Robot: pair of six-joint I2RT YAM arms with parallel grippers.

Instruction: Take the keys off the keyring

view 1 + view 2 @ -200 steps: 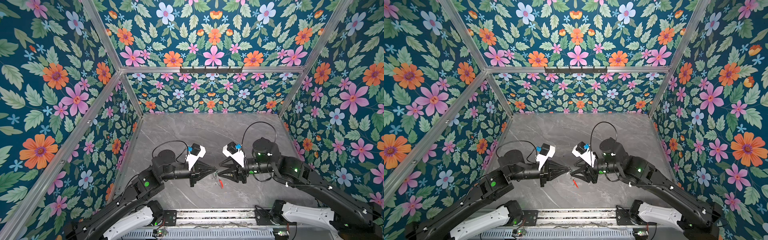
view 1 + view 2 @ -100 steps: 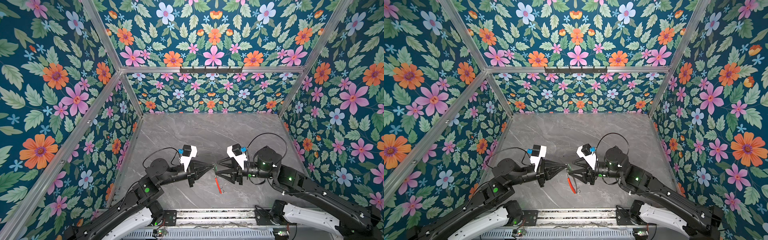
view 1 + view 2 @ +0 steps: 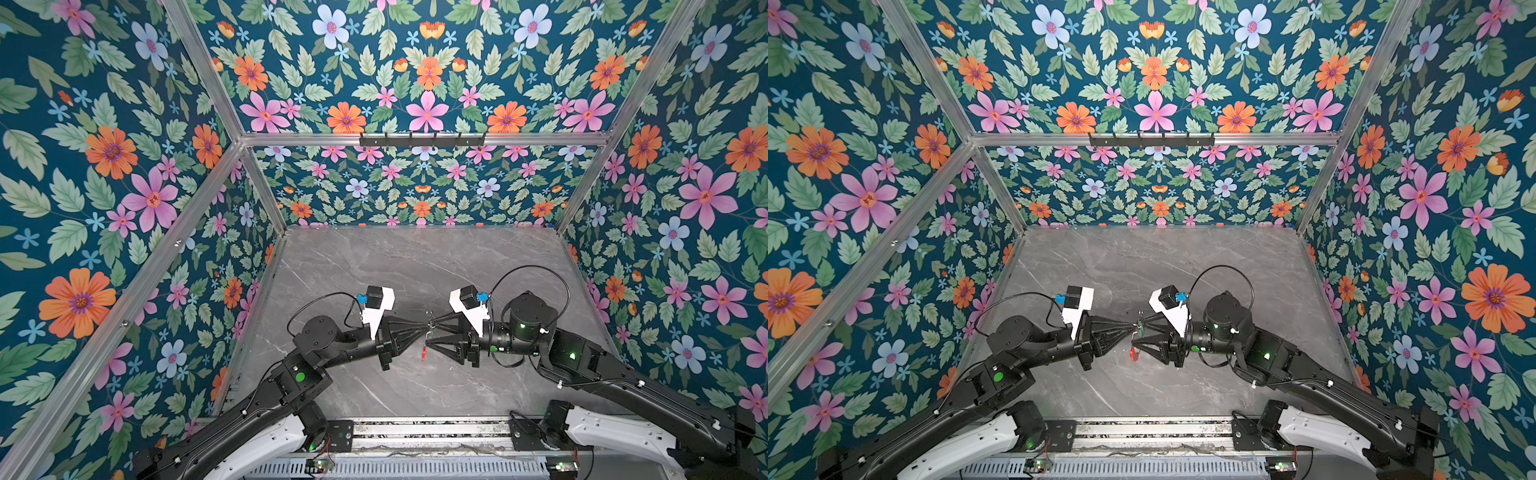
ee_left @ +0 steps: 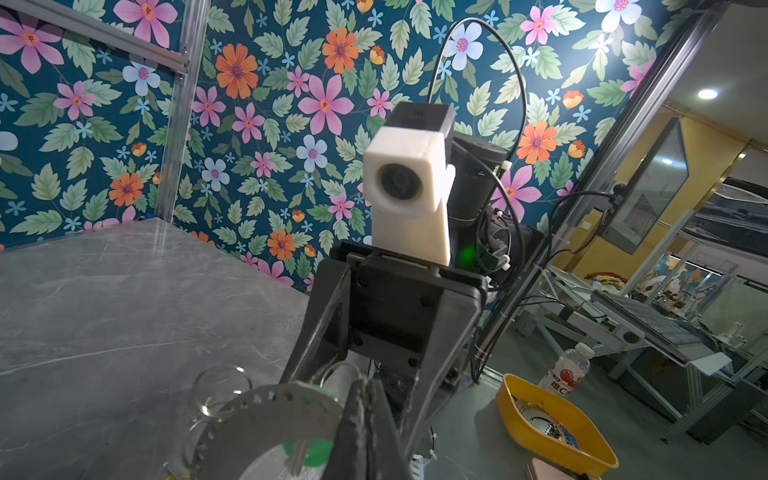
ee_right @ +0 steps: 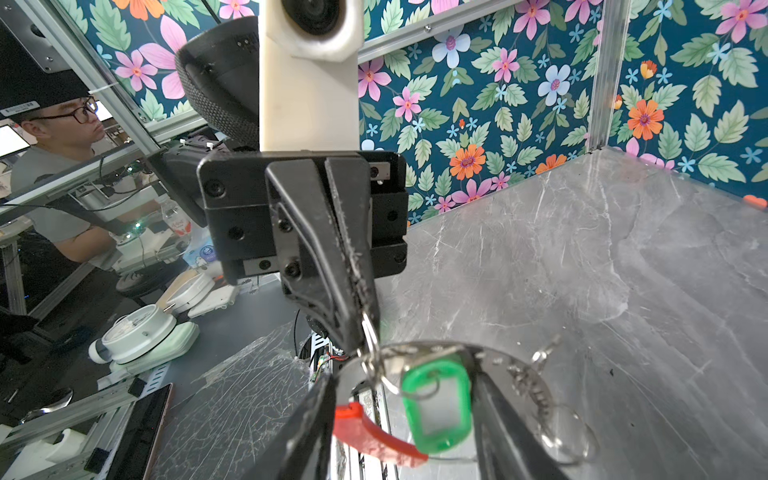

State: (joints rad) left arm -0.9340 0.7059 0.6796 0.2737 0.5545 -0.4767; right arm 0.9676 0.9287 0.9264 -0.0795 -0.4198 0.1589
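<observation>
In both top views the two grippers meet tip to tip above the front middle of the table. My left gripper (image 3: 428,329) (image 3: 1133,328) (image 4: 365,415) is shut on a small silver loop (image 5: 369,332) at the rim of the keyring (image 5: 515,374) (image 4: 270,415). The grey ring hangs there, its red segment (image 5: 374,436) (image 3: 424,353) (image 3: 1133,353) lowest. My right gripper (image 3: 429,332) (image 3: 1138,333) (image 5: 401,428) is open, a finger (image 5: 303,428) on each side of the green-tagged key (image 5: 440,403) (image 4: 311,451). No other key shows.
Floral walls close in the grey marble table (image 3: 415,270) on three sides, with a metal rail (image 3: 415,432) along the front. Outside the cell are a yellow tray (image 4: 590,440), a bottle (image 4: 565,374) and a seated person (image 5: 62,137).
Both grippers and the ring have shifted slightly toward the back of the table. The red segment has swung and now hangs shorter. The right jaws stand a little wider.
</observation>
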